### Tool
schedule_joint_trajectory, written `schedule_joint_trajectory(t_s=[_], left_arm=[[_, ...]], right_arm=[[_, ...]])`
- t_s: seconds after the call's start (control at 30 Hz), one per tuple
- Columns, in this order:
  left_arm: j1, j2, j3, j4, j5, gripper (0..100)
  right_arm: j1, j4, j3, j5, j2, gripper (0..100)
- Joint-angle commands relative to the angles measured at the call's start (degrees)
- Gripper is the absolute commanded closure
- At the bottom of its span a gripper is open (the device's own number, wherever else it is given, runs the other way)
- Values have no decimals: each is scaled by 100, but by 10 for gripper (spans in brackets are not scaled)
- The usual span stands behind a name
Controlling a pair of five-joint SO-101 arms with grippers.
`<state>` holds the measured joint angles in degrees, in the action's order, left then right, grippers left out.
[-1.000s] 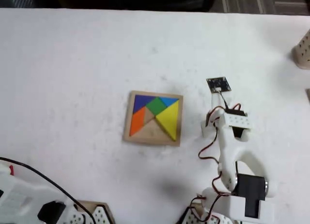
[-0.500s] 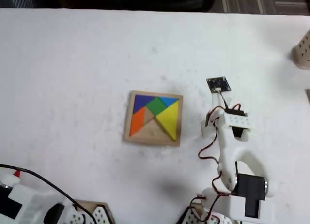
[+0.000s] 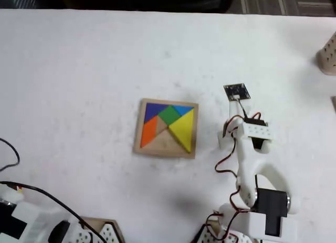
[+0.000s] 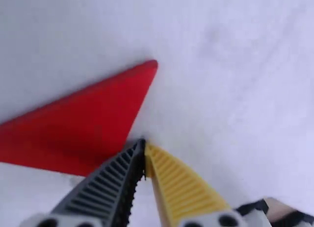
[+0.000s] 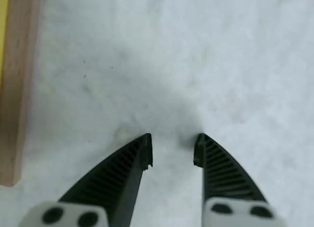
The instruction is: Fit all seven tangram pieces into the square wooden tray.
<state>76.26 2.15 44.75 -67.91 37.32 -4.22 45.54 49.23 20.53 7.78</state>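
The square wooden tray (image 3: 165, 153) lies mid-table and holds blue, green, light-blue, orange (image 3: 149, 131) and yellow (image 3: 183, 129) pieces, with bare wood showing between the orange and the yellow. A red triangle (image 4: 83, 121) lies flat on the white table in the left wrist view. My left gripper (image 4: 143, 156) is shut, its black and yellow tips together right at the triangle's edge with nothing between them. The right arm (image 3: 251, 135) stands just right of the tray. My right gripper (image 5: 171, 151) is open over bare table beside the tray's rim (image 5: 17, 89).
The left arm's base (image 3: 26, 224) sits at the near left corner with a black cable (image 3: 47, 197) looping over the table. A small circuit board (image 3: 237, 92) sticks out from the right arm. A pale pegged object (image 3: 328, 56) stands at the far right edge.
In the high view the left arm's white body has slid down and slightly right, and its cable has shifted. The right arm and the tray have stayed put.
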Motion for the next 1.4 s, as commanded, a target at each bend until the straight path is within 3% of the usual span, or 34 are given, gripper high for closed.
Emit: schedule_joint_trajectory(t_s=[0.0, 0.13, 0.3, 0.63, 0.9, 1.13, 1.37], left_arm=[[40, 286, 290, 1134, 0, 976], [13, 286, 484, 1952, -18, 976], [40, 295, 360, 2198, -905, 976], [57, 295, -1442, -378, -1046, 976], [57, 295, -1916, -800, -1002, 976], [57, 251, -1204, -237, -510, 976], [40, 251, -316, 1371, -527, 976]], right_arm=[[92, 66, 9, 62, 171, 861], [92, 66, 9, 62, 171, 861], [92, 75, 9, 62, 171, 861], [92, 75, 9, 62, 163, 861], [92, 66, 9, 62, 163, 861], [92, 66, 9, 62, 163, 861], [92, 66, 9, 62, 163, 861]])
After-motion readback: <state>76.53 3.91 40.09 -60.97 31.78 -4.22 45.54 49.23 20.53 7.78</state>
